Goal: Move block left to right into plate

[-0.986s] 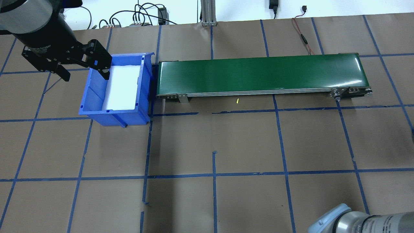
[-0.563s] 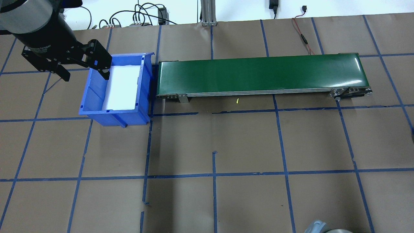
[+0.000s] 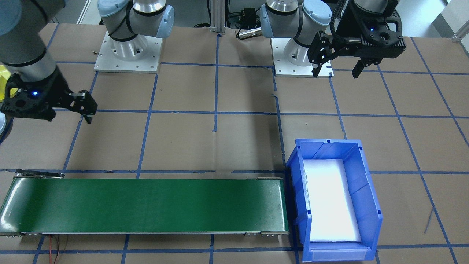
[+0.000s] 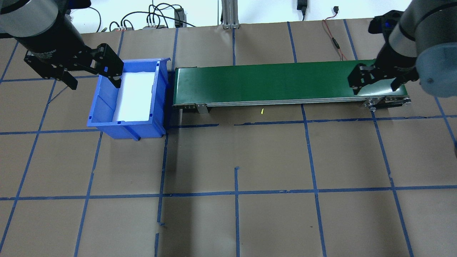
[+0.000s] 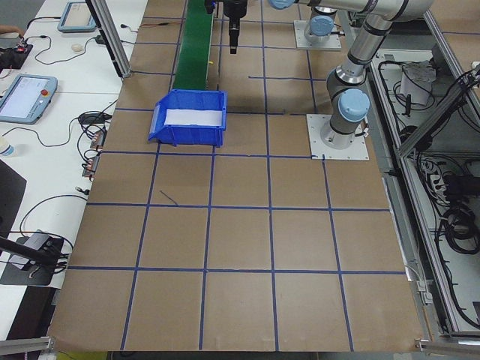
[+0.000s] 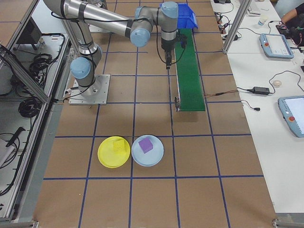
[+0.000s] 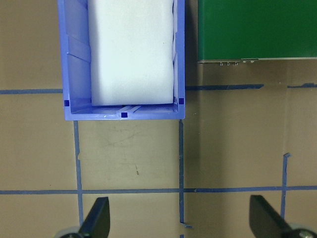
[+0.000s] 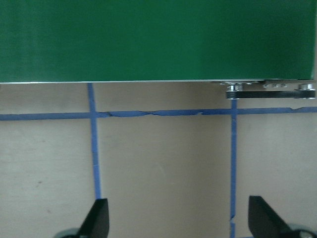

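Only the exterior right view fully shows the blocks and plates: a purple block lies on a light blue plate, and a yellow block lies on a yellow plate beside it. Both sit far from the arms. My left gripper hangs open and empty over the table in front of the blue bin; the bin also shows in the left wrist view. My right gripper is open and empty above the table in front of the right part of the green conveyor.
White foam lines the bin, which stands against the conveyor's left end. A small yellow scrap lies in front of the belt. Cables run along the table's far edge. Blue tape lines grid the brown table.
The right arm left the bottom right corner of the overhead view and now holds its gripper over the table in front of the conveyor's right part. The left arm has not moved.
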